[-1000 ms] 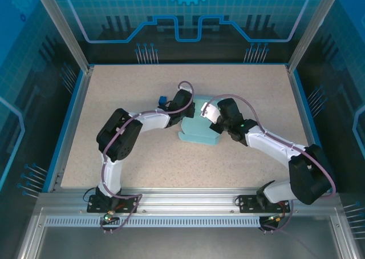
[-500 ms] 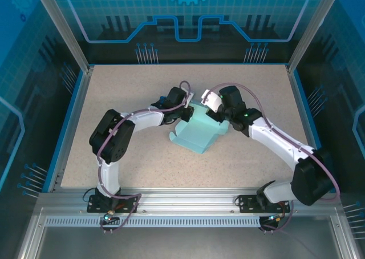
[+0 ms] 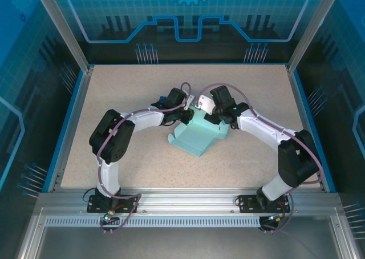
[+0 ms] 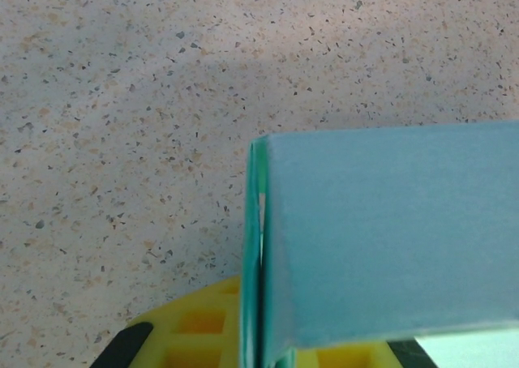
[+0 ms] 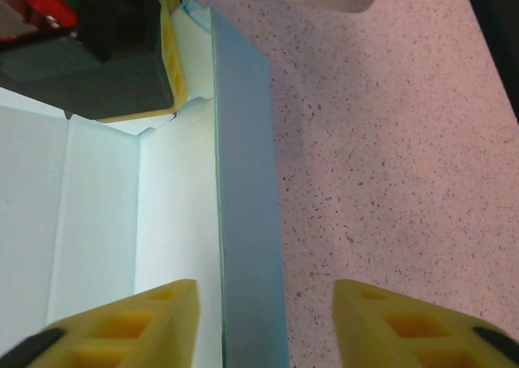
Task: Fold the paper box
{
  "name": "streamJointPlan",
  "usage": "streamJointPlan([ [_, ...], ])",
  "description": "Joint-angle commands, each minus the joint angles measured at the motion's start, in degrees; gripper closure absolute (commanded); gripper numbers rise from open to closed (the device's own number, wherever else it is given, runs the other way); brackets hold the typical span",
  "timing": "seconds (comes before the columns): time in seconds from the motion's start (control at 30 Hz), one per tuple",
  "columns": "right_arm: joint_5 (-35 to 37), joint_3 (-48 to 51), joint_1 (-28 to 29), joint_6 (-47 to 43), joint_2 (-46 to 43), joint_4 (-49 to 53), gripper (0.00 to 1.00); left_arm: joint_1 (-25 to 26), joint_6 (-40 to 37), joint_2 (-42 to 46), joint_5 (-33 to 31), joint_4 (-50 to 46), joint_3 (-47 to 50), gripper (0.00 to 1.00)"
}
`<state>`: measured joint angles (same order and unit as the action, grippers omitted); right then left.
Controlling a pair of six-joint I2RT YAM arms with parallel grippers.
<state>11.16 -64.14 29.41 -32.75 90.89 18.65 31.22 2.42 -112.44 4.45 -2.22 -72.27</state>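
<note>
Speckled beige surface (image 3: 114, 99) lies inside blue panel walls (image 3: 34, 71) on my overhead feed. The paper box (image 3: 197, 138) sits near its centre, half-formed, with one wall raised. My left hand (image 3: 184, 116) is clamped on the box at its 11 o'clock corner, and the wrist feed shows the doubled paper edge pinched between yellow pads (image 4: 203, 331). My right hand (image 3: 213, 118) is at the box's 1 o'clock, its fingers (image 5: 138, 323) spread apart and straddling the raised wall, not closed on it.

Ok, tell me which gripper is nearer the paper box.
Left. The left gripper has its jaws shut on a raised wall of the paper box, so it touches it. The right gripper straddles a wall with jaws open; contact unclear.
</note>
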Motion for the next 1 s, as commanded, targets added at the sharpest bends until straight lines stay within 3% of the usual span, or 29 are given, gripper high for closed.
streamJointPlan([
  [0.0,0.4,-2.5,-0.7,-1.3,2.6,0.8,0.62,-0.1,-1.1,2.5,2.1,0.1,-1.1,1.00],
  [0.17,1.4,-2.4,-0.5,-2.5,2.9,-0.2,0.88,-0.1,-1.0,2.3,1.5,0.4,-0.9,1.00],
  [0.3,0.1,-1.7,-0.4,-1.8,1.7,-0.2,0.99,-0.1,-0.7,1.2,-0.1,0.7,-0.8,1.00],
  [0.5,-1.5,1.1,-0.4,0.3,0.0,-1.8,1.00,-0.1,-0.4,-0.4,-2.6,3.2,0.6,0.92],
  [0.77,-1.9,2.6,-1.8,0.8,-0.8,-2.8,1.00,-1.2,-0.9,0.0,3.7,6.2,3.6,0.76],
  [0.97,-1.7,2.2,-2.1,0.7,-0.9,-2.8,1.00,-1.5,-1.5,0.6,6.3,5.9,4.3,0.71],
])
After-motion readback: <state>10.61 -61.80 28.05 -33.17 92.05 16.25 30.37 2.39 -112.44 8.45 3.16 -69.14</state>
